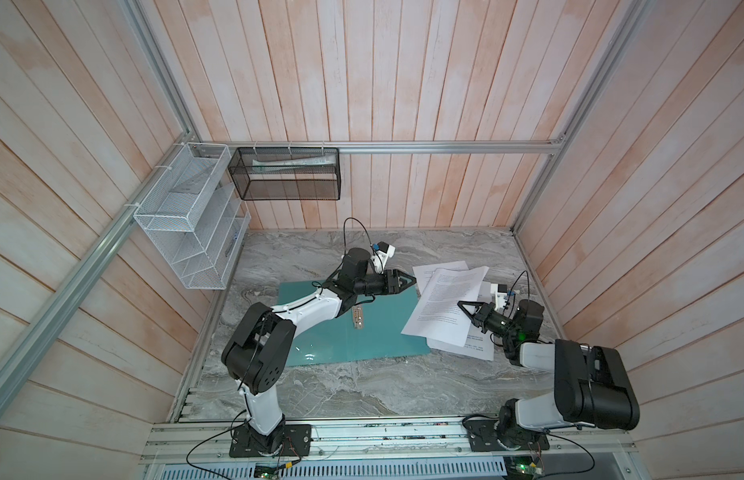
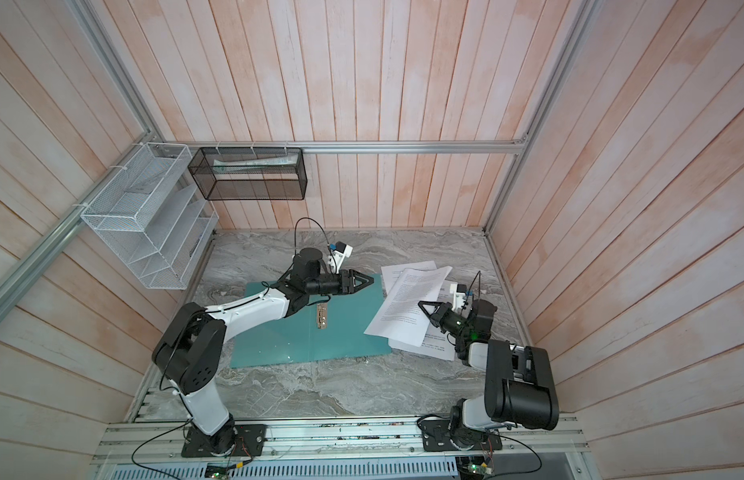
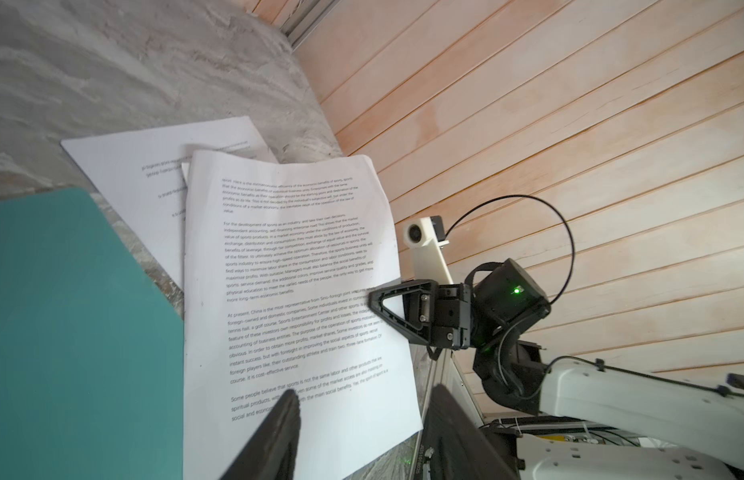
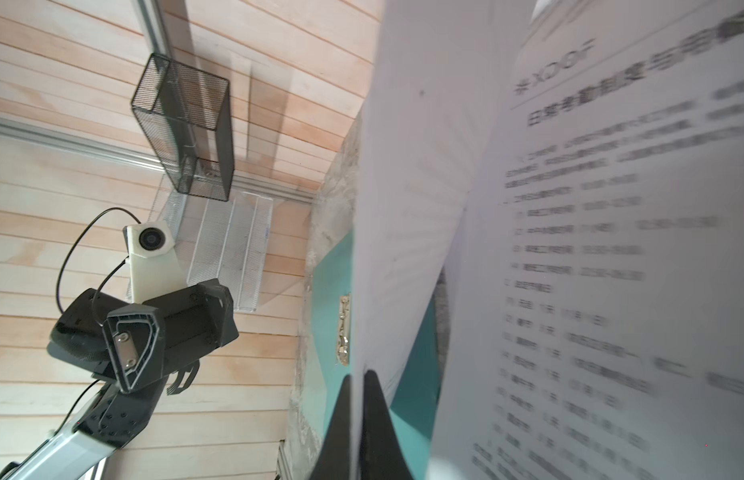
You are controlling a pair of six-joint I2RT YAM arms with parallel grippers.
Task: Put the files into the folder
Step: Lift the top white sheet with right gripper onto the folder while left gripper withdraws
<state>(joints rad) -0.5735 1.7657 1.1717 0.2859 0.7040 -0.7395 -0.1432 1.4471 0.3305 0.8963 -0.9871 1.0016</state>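
The files lay as a loose, fanned pile on the right part of the marble table, just beside the right edge of the folder. The top sheet, printed with dense text, was raised on its right side, and its near left corner reached over the folder's edge. Under it, another sheet with a bold heading was seen in the right wrist view, but blurred.

The right gripper was closed on the right edge of the top sheet. In the right wrist view the paper edge ran between the two black fingers, which were pressed together on it.

The folder lay open and flat in the middle of the table, with the metal clip near its centre fold. The left gripper hung over the far right corner of the folder, pointing toward the files. Its jaws stood about half apart and held nothing; I could not see it touching the paper.

On the walls, well apart from all this, a white wire rack hung at the left and a black mesh basket at the back.
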